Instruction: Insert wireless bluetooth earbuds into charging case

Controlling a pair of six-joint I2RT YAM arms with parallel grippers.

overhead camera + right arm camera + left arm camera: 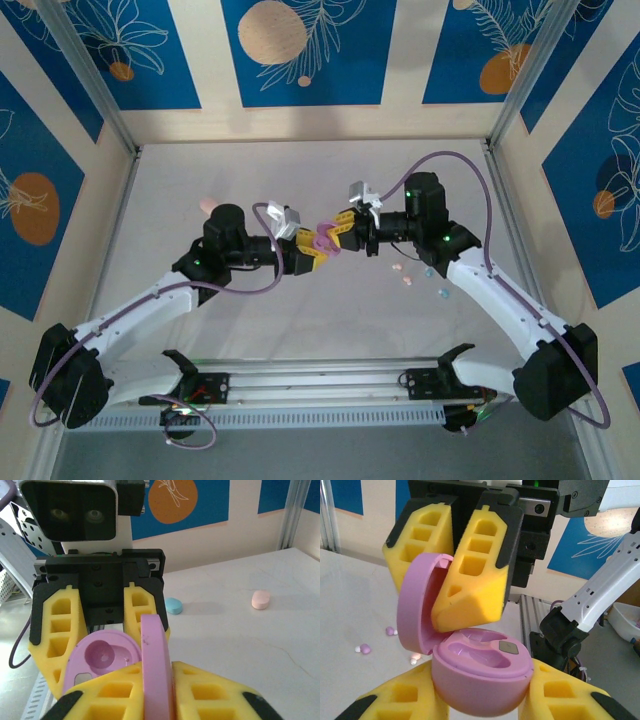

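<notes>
A purple charging case (pixel 480 685) is held above the worktop (pixel 350 595), where the two arms are brought together at the middle of the scene. Its rounded base is grasped by the left gripper (pixel 480 702), whose yellow fingers (pixel 400 700) are pressed against either side of it. The hinged lid (pixel 415 610) is swung open and stands nearly upright. It is pinched across its thin edge by the right gripper (pixel 160 685), which is clenched on it from the side. Two moulded wells and a small grey square are exposed in the open base. The wireless bluetooth earbuds (pixel 407 282) are left loose on the worktop, scattered just to the right of the joined grippers and near the right forearm. Pink and light blue bits can be told apart among them, and none is touched by either gripper. Farther back on the worktop, a light blue oval case (pixel 173 605) and a pink oval case (pixel 260 600) are laid flat, well apart from each other.
</notes>
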